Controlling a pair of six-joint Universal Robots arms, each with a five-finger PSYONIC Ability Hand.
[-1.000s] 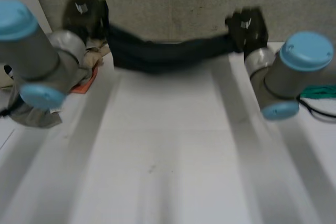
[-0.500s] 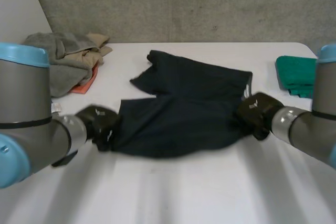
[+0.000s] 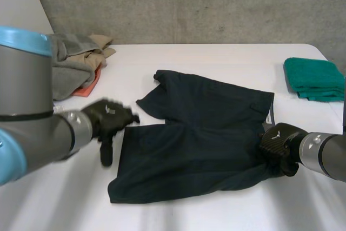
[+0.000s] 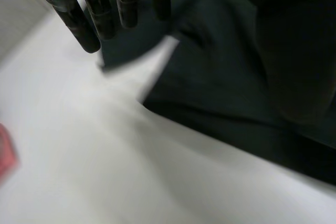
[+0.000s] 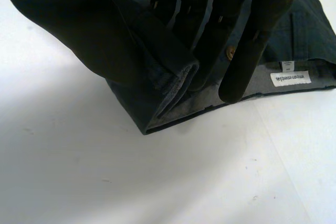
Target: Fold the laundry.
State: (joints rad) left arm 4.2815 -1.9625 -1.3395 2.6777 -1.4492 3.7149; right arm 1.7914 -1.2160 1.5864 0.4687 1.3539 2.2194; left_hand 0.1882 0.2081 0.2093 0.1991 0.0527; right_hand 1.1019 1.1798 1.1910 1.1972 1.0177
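Centrally on the white bench [image 3: 216, 58], a pair of dark shorts [image 3: 200, 133] was seen spread nearly flat, with the waistband turned to the right and the two legs to the left. Some creases were noted along the near edge.

The left hand [image 3: 108, 120] was found at the left edge of the shorts, just beside the hem of the nearer leg. In the left wrist view its fingers [image 4: 79, 19] were seen straight and spread above the edge of the cloth [image 4: 220, 77], and nothing was held in them.

The right hand [image 3: 278, 142] was found at the near right corner of the shorts, on the waistband. In the right wrist view a folded part of the waistband [image 5: 173, 100] was seen pinched between the thumb [image 5: 68, 30] and the fingers [image 5: 252, 40]. A white label [image 5: 290, 78] was seen on the inner side of the band, just beside the fingertips.

A pile of grey and beige clothes [image 3: 73, 60] was seen at the far left of the bench, with an orange-red item [image 3: 89, 86] under it. A folded green cloth [image 3: 313, 78] lay at the far right, well apart from the shorts. A concrete wall [image 3: 189, 4] was seen behind the bench.
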